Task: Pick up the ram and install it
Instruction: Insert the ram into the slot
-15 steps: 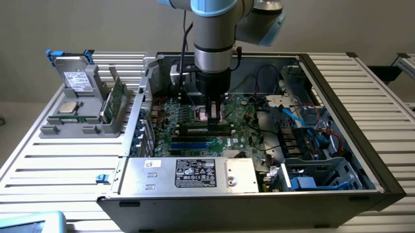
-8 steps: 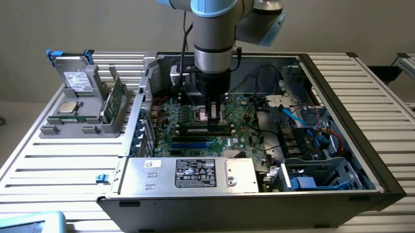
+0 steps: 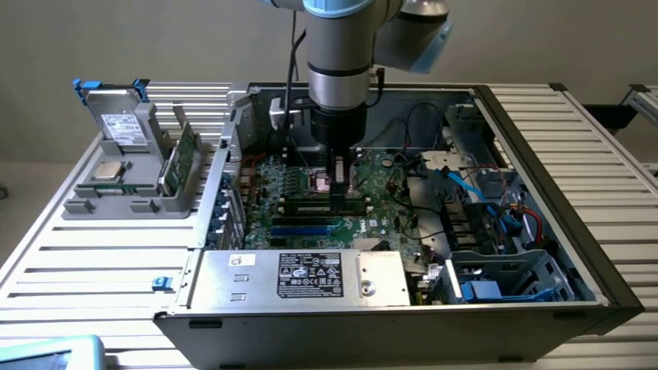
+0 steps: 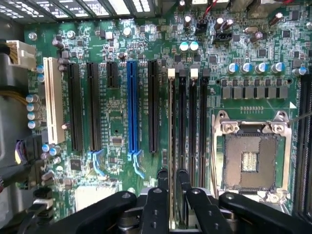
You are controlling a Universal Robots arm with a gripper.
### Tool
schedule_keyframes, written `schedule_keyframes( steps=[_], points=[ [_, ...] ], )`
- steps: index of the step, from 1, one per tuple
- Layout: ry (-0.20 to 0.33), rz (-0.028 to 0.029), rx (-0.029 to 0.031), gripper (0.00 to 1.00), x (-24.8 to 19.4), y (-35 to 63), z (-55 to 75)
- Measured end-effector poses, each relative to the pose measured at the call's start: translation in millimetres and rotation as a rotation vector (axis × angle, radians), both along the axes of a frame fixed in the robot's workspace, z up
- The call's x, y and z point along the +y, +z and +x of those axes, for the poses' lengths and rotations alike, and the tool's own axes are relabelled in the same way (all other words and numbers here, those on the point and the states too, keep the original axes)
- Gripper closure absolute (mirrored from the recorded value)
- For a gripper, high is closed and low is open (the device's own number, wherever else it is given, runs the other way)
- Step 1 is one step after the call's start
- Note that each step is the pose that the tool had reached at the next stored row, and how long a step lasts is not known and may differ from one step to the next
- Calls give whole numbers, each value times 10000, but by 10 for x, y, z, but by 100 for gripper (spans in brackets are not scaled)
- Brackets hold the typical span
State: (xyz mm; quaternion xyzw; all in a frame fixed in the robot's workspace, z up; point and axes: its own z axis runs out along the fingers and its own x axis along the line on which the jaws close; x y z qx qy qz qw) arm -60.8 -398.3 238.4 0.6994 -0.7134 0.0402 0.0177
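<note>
Gripping status: the gripper [image 4: 172,176] is seen with its jaws parted a little, astride the ram [image 4: 171,126]. One of the fingers [image 4: 163,178] is set on each side of its top edge, with a sliver of gap beside it.
Ram: it is seen edge-on, stood upright in the memory slot nearest the black expansion slots, and runs from the fingertips towards a white latch [image 4: 171,73].
Memory slots: three more dark slots [image 4: 204,126] are lined up just beside the ram, parallel to it.
Processor socket: a metal-framed socket [image 4: 251,158] is placed beyond those slots.
Expansion slots: a blue slot [image 4: 131,105] and a white slot [image 4: 53,100] are laid parallel on the ram's other side.
Arm: in the exterior view the arm [image 3: 340,46] is held upright over the open computer case [image 3: 360,335].
Power supply: a silver box [image 3: 298,277] is mounted along the case's near edge.
Holder: a grey holder [image 3: 123,202] is set on the slatted table [image 3: 92,262] at the exterior view's left, well apart from the gripper. A labelled drive [image 3: 129,127], a square silver chip [image 3: 108,171] and a green board [image 3: 183,166] are kept in it.
</note>
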Motion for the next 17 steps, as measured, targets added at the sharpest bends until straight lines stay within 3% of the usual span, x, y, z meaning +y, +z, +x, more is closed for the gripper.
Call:
schedule_keyframes(
  steps=[5,8,10,17],
  points=[
    [0,0,137,78,0,189,96],
    [1,0,288,78,0,246,162],
    [1,4,423,78,0,257,191],
    [6,0,426,78,0,259,191]
  ],
)
